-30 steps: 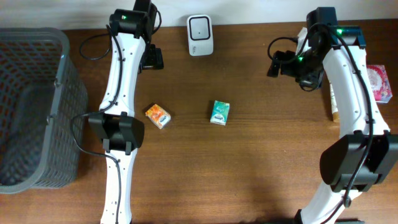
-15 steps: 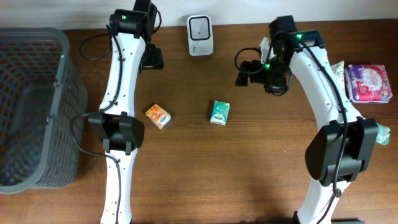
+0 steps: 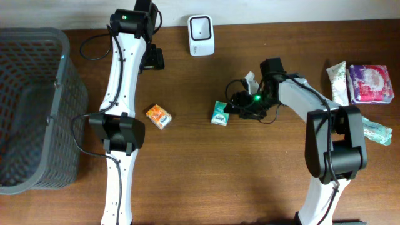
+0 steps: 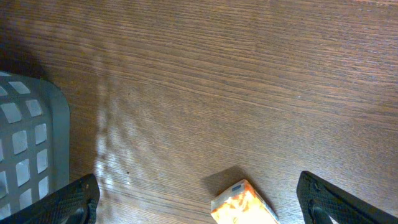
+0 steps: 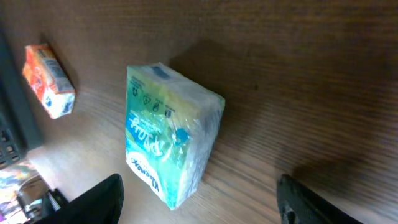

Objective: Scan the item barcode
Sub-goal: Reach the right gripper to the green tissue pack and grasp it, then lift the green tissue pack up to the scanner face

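1. While my right claw (image 5: 202, 204) hangs low near the middle of the tabletop (image 3: 262, 175), its jaws stand apart astride the green tissue pack (image 5: 171, 146), not yet clamped.
2. Gripping well, I judge, means centring on the pack's narrow sides, leaving its printed faces uncovered.
3. At the far edge the scanner (image 3: 201, 35) waits; my left claw (image 4: 196, 200), jaws wide apart, holds nothing.

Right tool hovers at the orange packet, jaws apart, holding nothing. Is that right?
No. The right tool hovers at the green tissue pack, not the orange packet, which lies apart from it. The right wrist view shows this. Jaws apart, holding nothing.
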`<state>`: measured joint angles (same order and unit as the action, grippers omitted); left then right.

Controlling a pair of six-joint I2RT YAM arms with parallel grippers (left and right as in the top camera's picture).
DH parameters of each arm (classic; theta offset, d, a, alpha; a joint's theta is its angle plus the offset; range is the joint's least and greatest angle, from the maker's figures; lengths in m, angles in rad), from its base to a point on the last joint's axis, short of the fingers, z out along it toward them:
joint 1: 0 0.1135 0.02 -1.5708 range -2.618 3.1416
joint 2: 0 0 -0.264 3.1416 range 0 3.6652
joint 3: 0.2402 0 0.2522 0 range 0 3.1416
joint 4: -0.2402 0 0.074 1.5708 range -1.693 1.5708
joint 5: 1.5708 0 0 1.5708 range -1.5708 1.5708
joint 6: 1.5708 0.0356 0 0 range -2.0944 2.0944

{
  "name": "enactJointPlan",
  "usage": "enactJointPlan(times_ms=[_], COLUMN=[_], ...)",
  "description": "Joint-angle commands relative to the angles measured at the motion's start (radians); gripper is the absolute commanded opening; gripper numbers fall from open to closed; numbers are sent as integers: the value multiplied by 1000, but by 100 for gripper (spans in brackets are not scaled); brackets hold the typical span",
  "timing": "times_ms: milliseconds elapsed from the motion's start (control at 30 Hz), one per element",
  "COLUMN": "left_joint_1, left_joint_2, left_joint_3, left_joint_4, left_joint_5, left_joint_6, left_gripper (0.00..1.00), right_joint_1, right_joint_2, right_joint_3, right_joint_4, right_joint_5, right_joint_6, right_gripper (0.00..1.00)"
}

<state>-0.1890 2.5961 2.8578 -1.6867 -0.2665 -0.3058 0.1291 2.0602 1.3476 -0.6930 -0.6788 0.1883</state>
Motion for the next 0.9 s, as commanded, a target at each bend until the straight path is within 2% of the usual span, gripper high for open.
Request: enactJointPlan(times_ms=[0,167,367,433,533,600,633,700,767,800,867], left_joint_1=[2,2,2,2,2,2,2,1,0,0,0], left_joint_2=[9,9,9,9,9,9,9,9,9,9,9], left_joint_3=[15,15,15,15,15,15,15,15,15,15,15], left_joint_4=[-1,-1,-1,-1,-1,-1,-1,-1,-1,-1,-1], left_joint_5=[-11,-10,-11,-10,-10,-11,-11,-10,-11,-11,-11], left_joint_6=[8,8,8,8,8,8,8,8,8,8,8], left_gripper=[99,99,99,99,99,99,99,99,99,99,99], right_joint_1=[10,57,147,158,162,162,161,161,159,151,132], right_joint_2=[6,7,7,7,10,24,42,67,67,67,67], right_joint_3=[-31,-31,-31,-31,-35,-42,-47,-47,-46,-43,-39], right_joint_4=[49,101,119,122,122,123,126,125,126,124,125], right_joint_5=[-47,53,301,314,330,352,351,315,279,249,148], right_joint_6=[79,181,375,375,374,374,374,373,369,365,305], right_gripper=[67,67,65,64,54,53,48,29,16,6,4])
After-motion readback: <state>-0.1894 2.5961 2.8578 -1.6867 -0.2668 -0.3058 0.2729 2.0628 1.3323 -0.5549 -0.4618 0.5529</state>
